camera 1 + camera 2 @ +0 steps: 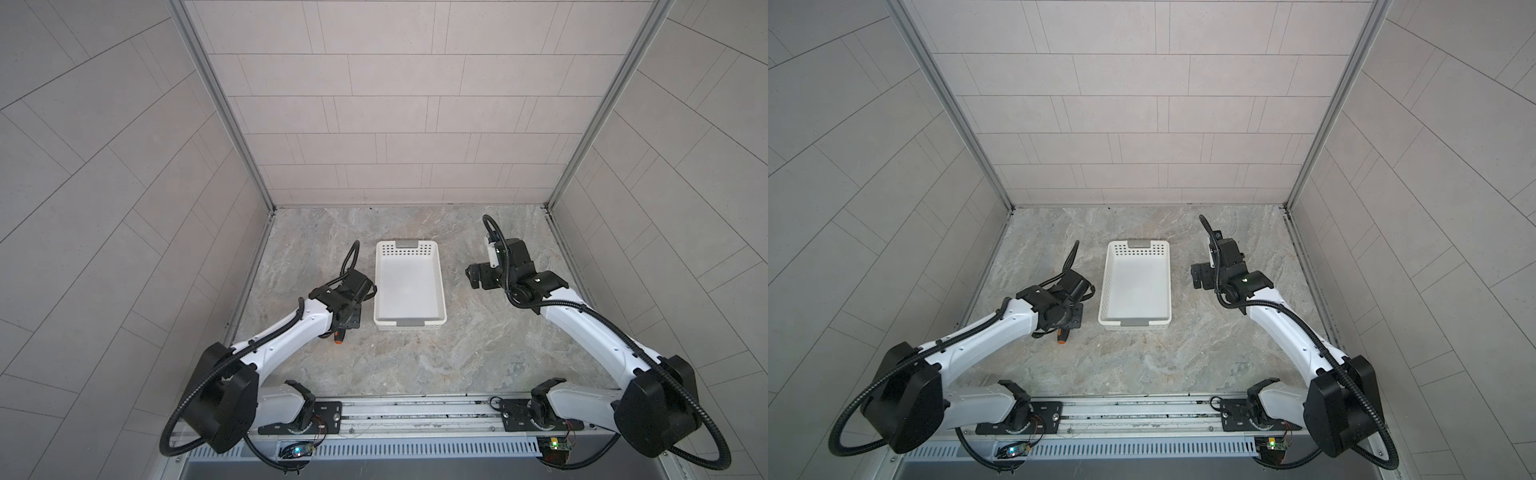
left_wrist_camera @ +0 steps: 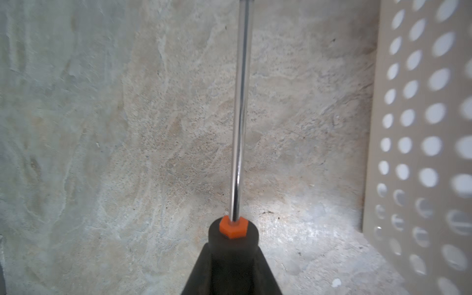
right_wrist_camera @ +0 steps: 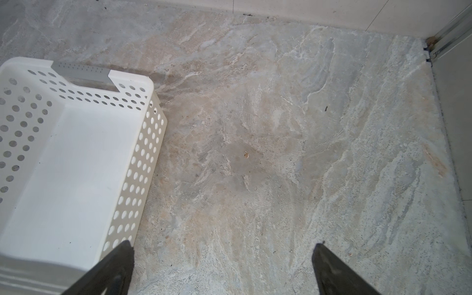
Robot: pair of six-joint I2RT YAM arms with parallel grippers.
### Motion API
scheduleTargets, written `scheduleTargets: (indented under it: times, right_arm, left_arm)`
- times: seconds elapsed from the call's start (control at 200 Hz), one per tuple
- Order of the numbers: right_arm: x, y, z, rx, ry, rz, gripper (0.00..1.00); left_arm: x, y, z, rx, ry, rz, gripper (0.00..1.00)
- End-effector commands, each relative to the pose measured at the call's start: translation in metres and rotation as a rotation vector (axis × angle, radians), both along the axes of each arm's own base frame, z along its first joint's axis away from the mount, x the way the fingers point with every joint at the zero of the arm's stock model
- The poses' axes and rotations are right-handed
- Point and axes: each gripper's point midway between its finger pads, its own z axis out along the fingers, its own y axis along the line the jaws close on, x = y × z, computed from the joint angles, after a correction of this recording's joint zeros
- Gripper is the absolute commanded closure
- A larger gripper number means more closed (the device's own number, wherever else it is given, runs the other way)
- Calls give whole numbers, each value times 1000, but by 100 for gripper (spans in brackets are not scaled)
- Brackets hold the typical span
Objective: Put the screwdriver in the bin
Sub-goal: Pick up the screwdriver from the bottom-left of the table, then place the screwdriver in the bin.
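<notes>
The screwdriver (image 2: 240,115) lies low over the marble floor, just left of the bin, and my left gripper (image 2: 233,255) is shut on its black handle. In the left wrist view the orange collar and the shiny shaft run straight away from the fingers. In both top views only its orange butt end (image 1: 338,340) (image 1: 1062,340) sticks out from under the left gripper (image 1: 348,322) (image 1: 1071,322). The white bin (image 1: 409,291) (image 1: 1136,286) (image 3: 76,166) stands empty mid-table. My right gripper (image 1: 473,278) (image 1: 1198,276) (image 3: 222,258) hangs open to the right of the bin.
The bin's perforated side wall (image 2: 421,153) stands close beside the shaft. Tiled walls close in the marble floor at the back and on both sides. A metal rail (image 1: 415,411) with the arm bases runs along the near edge.
</notes>
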Motion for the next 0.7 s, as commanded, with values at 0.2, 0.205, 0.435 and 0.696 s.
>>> scheduleTargets:
  times: [0.2,0.205,0.435,0.696]
  right_arm:
    - [-4,1,7,7,-1,4,0]
    - [-4,1,7,7,-2,4,0]
    - [-3,2,16,11,3,3,0]
    - [-11,-14,48,-18,-15,-46,0]
  left_arm:
    - [15,-18,79,7,-121,-58,100]
    - [15,-19,80,5,-122,-60,100]
    - [37,-71,97,-27,-130,-168,100]
    - [78,-149,70,-13,-51,-295,100]
